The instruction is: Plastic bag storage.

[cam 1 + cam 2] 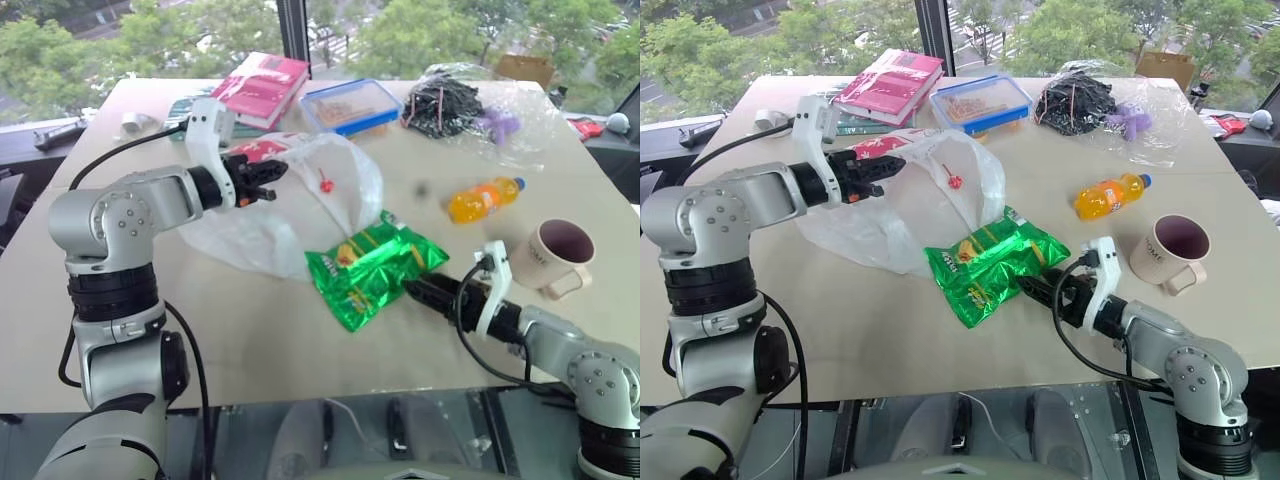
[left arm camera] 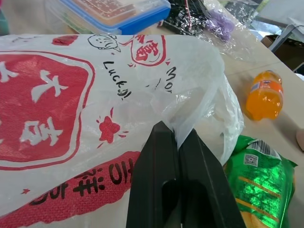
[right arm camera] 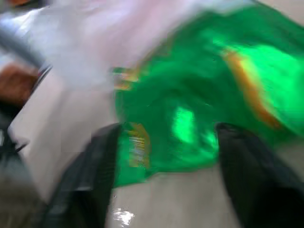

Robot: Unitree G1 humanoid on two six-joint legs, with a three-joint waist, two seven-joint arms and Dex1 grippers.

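Note:
The plastic bag [image 1: 335,185] lies in the middle of the table, thin and white with red print. My left gripper [image 1: 272,172] is shut on the bag's upper edge and holds that part lifted off the table; in the left wrist view the film is pinched between the black fingers [image 2: 156,156]. A green snack packet [image 1: 368,265] lies just in front of the bag, partly against it. My right gripper [image 1: 413,290] is open at the packet's near right edge. In the right wrist view its fingers stand wide apart, with the packet [image 3: 199,95] close ahead of them.
An orange drink bottle [image 1: 485,198] lies on its side and a cream mug [image 1: 560,257] stands to the right. At the back are a blue-lidded container [image 1: 350,105], a pink book [image 1: 262,85] and black cables in clear wrap [image 1: 445,100]. Bare tabletop [image 1: 250,330] runs along the front.

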